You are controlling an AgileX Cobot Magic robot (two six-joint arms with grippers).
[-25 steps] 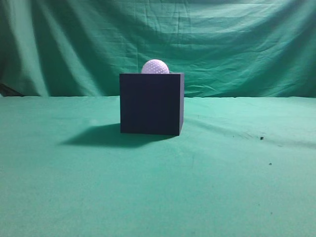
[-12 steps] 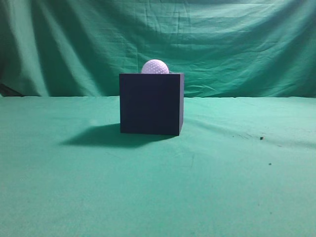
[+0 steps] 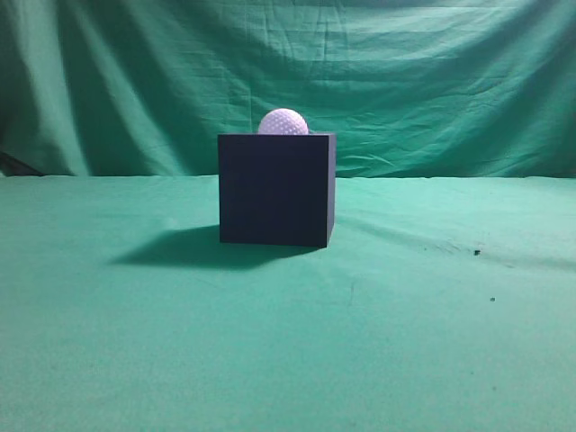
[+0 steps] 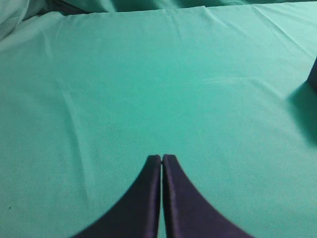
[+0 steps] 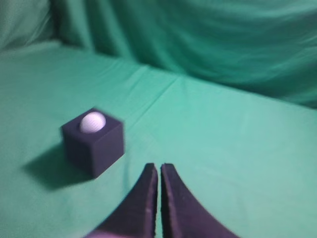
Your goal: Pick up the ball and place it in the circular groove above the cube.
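With the ball (image 3: 283,122) already seated on top of the cube (image 3: 274,190), in what appears to be the circular groove, the placement step reads as complete and the step in hand is judged to be a clean retreat. The cube stands upright on the green counter (image 3: 288,342), and neither arm appears in the exterior view.

The right hand (image 5: 159,167) has its 2 fingers pressed together, gripping nothing, and sits well apart from the cube, which lies ahead of it and to its left. The right wrist view is slightly blurred. The left hand (image 4: 161,158) is likewise closed and empty above bare counter, with only 1 dark corner of the cube at the right edge of its view.

To finish well, both arms should stay well apart from the cube. Any contact with the cube could shake the ball out of its seat, since about half of the ball stands above the top face.
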